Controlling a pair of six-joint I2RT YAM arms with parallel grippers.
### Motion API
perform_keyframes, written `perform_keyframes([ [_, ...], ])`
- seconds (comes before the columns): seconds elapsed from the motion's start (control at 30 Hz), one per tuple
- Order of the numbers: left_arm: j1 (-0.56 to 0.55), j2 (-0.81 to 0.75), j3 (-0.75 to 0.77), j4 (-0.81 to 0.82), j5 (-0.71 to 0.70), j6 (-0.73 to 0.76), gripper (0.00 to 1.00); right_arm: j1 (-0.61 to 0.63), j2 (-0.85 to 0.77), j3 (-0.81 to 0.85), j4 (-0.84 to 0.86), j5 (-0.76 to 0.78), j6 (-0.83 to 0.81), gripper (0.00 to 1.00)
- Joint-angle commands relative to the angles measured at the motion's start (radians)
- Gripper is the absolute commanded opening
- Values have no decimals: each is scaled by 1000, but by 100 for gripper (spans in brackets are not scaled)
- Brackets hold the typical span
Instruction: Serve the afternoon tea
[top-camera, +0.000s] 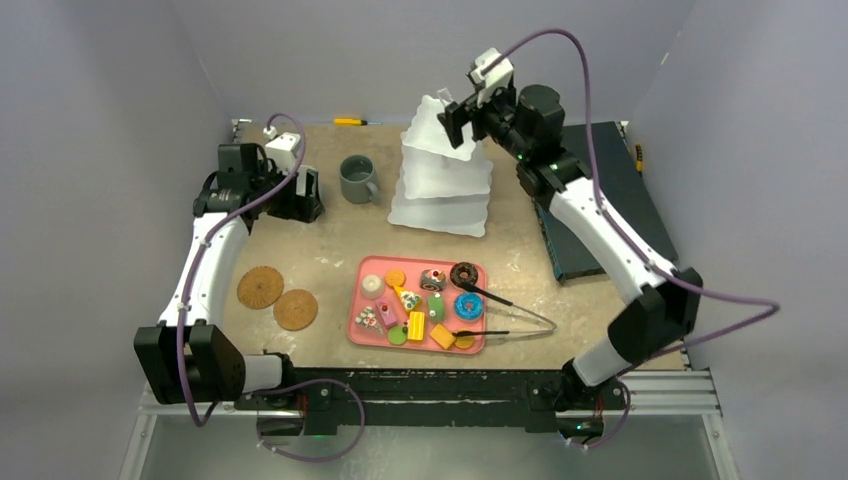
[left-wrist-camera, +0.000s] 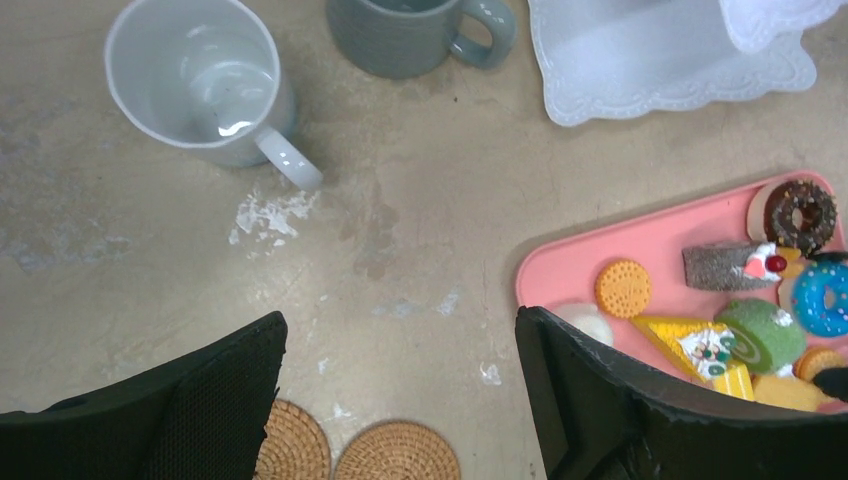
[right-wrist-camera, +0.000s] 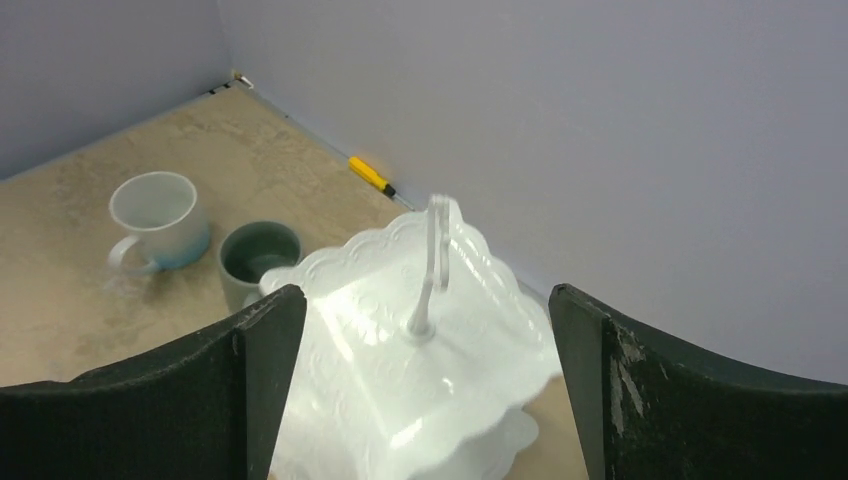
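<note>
Serving has not visibly begun: the pastries (top-camera: 425, 305) all lie on the pink tray (top-camera: 357, 300). The two coasters (top-camera: 296, 309) are bare, with the white mug (left-wrist-camera: 195, 80) and grey mug (top-camera: 358, 178) well apart from them.

The stand (top-camera: 440, 175) sits far-centre, upright, long axis vertical, handle (right-wrist-camera: 432, 260) pointing up.

The right gripper (right-wrist-camera: 425, 300) is spread wide near the handle, apparently clear of it. The left gripper (left-wrist-camera: 398, 330) is spread and empty.

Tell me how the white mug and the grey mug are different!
The white mug is light, the grey mug dark. The grey mug stands next to the tiered stand, the white mug farther from it. Both stand upright with one handle.
</note>
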Motion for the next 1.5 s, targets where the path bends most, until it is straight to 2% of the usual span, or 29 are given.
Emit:
perform_keyframes([
  [0.0, -7, -46, -29, -61, 58, 100, 84, 14, -229, -139, -35, 32, 38, 94],
  [0.1, -8, -48, -26, -88, 50, 125, 84, 20, -334, -252, -146, -31, 61, 88],
  [0.2, -8, -52, -14, -107, 53, 133, 83, 45, -373, -332, -293, -87, 80, 86],
  [0.3, -9, -62, 6, -119, 61, 131, 83, 100, -322, -380, -462, -8, 122, 79],
  [0.4, -8, -66, 24, -123, 63, 126, 83, 146, -289, -449, -533, 83, 213, 72],
  [0.57, -8, -60, 43, -126, 65, 120, 83, 171, -411, -653, -407, 99, 368, 75],
  [0.67, -8, -52, 45, -124, 69, 116, 82, 188, -449, -705, -377, 135, 441, 76],
  [1.0, -9, -56, 62, -126, 61, 115, 82, 196, -420, -807, -327, 103, 498, 69],
  [1.23, -10, -43, 101, -139, 54, 110, 82, 211, -337, -812, -313, 104, 511, 62],
  [1.47, -8, -44, 106, -140, 51, 112, 82, 222, -283, -822, -294, 98, 507, 51],
])
